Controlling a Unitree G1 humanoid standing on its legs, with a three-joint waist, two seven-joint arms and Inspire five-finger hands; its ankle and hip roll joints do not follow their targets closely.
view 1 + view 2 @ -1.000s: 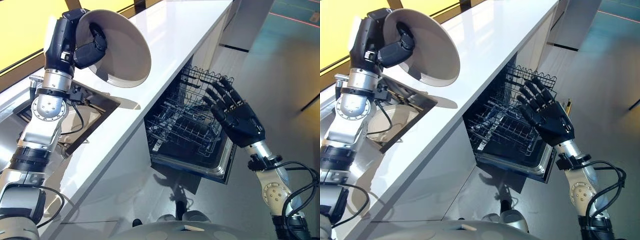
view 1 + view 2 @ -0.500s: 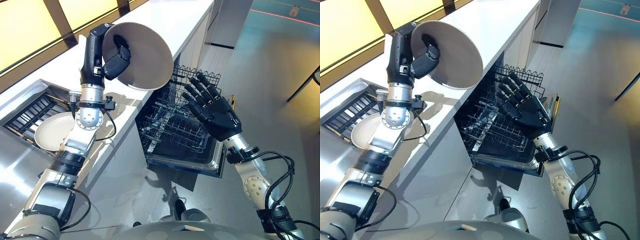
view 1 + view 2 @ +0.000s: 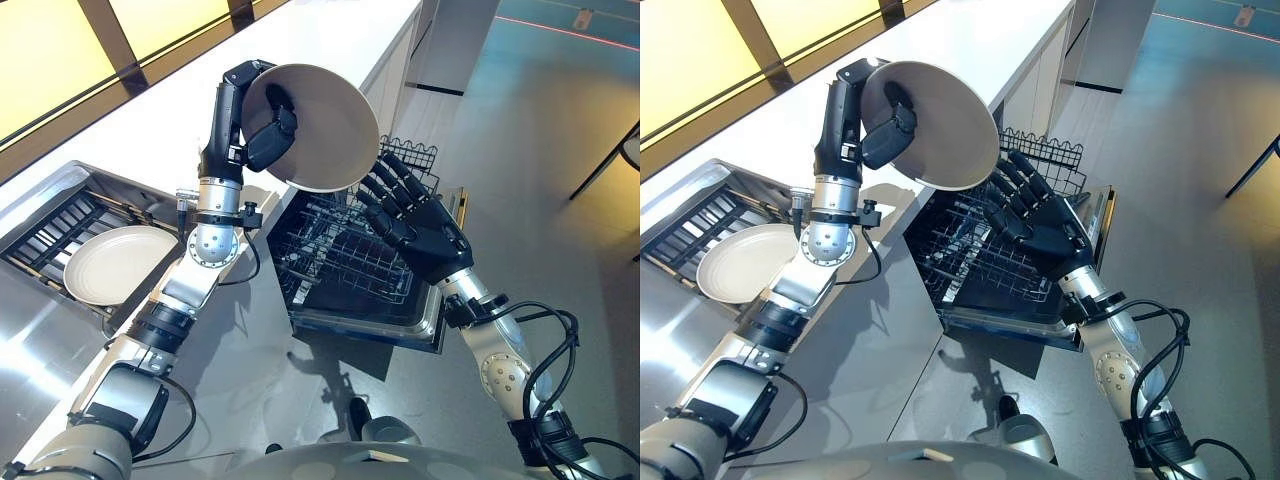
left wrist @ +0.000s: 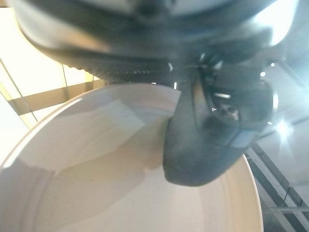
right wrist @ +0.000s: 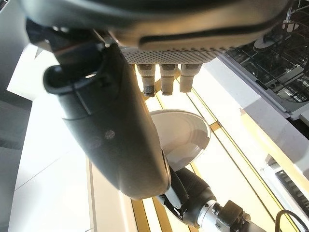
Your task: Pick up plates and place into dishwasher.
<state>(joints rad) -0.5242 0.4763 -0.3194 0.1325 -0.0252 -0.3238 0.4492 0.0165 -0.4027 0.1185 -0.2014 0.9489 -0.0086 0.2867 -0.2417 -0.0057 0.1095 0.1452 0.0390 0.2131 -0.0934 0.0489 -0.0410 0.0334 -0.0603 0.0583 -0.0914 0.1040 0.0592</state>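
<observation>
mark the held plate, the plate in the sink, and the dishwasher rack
held plate (image 3: 335,140), left eye view, on its inner face.
plate in the sink (image 3: 115,262), left eye view, on its centre.
dishwasher rack (image 3: 985,262), right eye view, on the wire tines mid-rack.

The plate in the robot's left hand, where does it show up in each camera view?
Left eye view: plate upper centre, above the dishwasher rack.
Right eye view: upper centre, held by the left hand.
Left wrist view: pale bowl under the thumb.
Right wrist view: small disc mid-frame.
Shared landmark: the rack.
</observation>
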